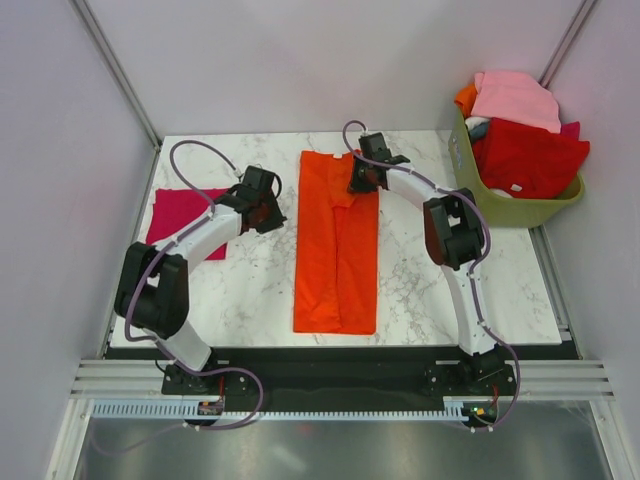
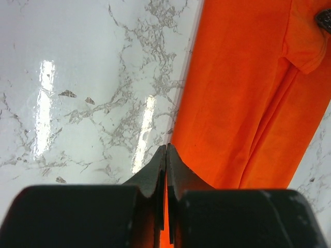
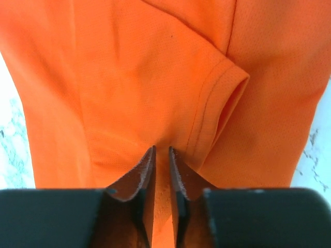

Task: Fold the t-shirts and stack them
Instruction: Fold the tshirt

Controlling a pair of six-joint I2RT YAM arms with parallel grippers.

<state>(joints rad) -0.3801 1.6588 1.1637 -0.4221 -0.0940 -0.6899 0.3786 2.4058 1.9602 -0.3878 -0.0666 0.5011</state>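
The orange t-shirt lies folded into a long narrow strip down the middle of the table. The crimson-magenta t-shirt lies as a flat folded square at the far left. My right gripper is low over the strip's far end, next to a folded-in sleeve. Its jaws stand a narrow gap apart, with orange cloth showing in the gap. My left gripper hovers just left of the strip's long edge, shut and holding nothing.
An olive laundry basket with red, pink and orange clothes stands on the table's far right corner. Bare marble lies either side of the strip. White walls close in on the left, back and right.
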